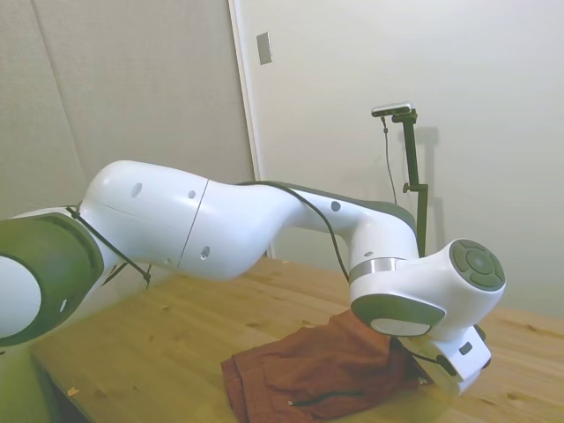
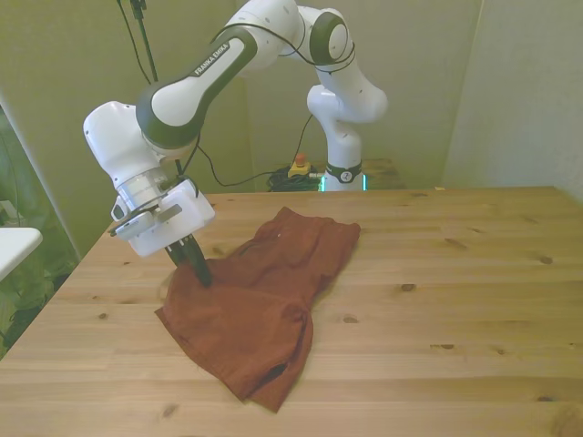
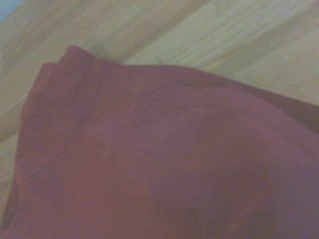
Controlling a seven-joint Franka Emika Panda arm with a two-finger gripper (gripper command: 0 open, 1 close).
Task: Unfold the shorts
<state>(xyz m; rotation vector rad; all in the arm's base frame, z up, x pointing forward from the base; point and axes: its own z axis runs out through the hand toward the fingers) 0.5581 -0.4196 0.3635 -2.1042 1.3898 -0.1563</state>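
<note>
A wooden table of pale knotty planks fills the lower part of the front view, its far edge running before plain cream walls that meet in a corner toward the front view's right. Past that far edge a small red button on a yellow box sits low among dark cables, and a white ledge juts in at the front view's left edge. In the side view a grey textured panel meets a smooth pale wall along a white vertical trim, with a small grey wall plate beside it, all evenly and softly lit.
</note>
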